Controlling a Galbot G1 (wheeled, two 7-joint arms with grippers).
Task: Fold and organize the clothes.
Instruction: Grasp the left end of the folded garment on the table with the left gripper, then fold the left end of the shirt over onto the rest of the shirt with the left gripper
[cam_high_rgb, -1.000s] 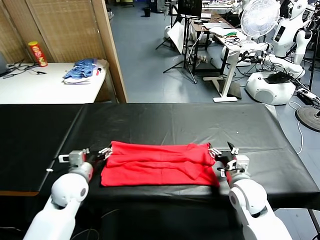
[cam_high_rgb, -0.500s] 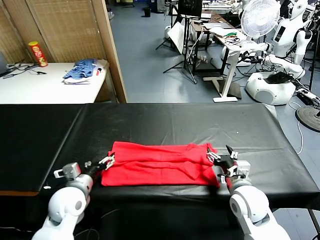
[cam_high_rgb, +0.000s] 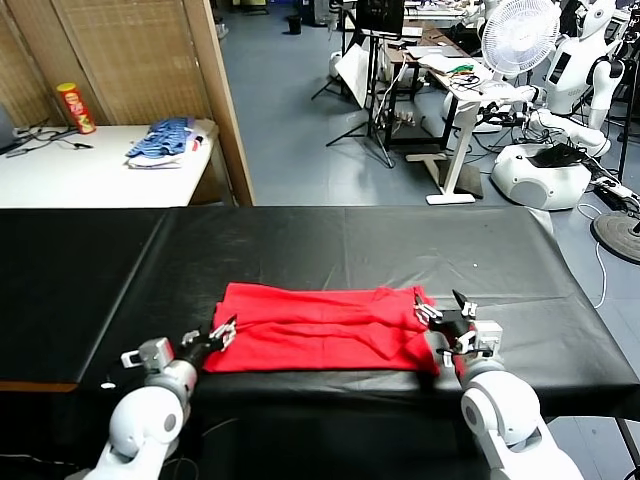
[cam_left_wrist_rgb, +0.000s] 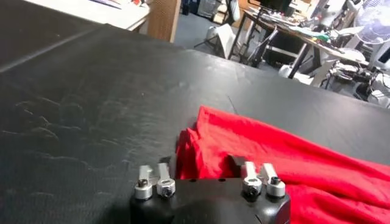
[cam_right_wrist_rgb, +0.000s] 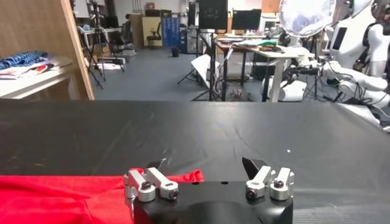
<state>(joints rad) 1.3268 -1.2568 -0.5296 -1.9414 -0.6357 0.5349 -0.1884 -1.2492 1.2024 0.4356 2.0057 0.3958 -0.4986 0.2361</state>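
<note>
You're at the grasping step: the red T-shirt (cam_high_rgb: 318, 330) lies folded at lower centre, your left gripper (cam_high_rgb: 213, 334) half-closing on its near-left corner, your right gripper (cam_high_rgb: 447, 322) spread wide at the right edge; next, pinch just the left corner.

We've got a soft matt cotton-looking red T-shirt (cam_high_rgb: 315, 328), all creased, on a desk (cam_high_rgb: 350, 245) covered in slightly shiny black sheet with fine wrinkles. Both tools, left (cam_high_rgb: 212, 335) and right (cam_high_rgb: 446, 318), look like matt black plastic with bright metal knuckles, on glossy white plastic arm shells.
</note>
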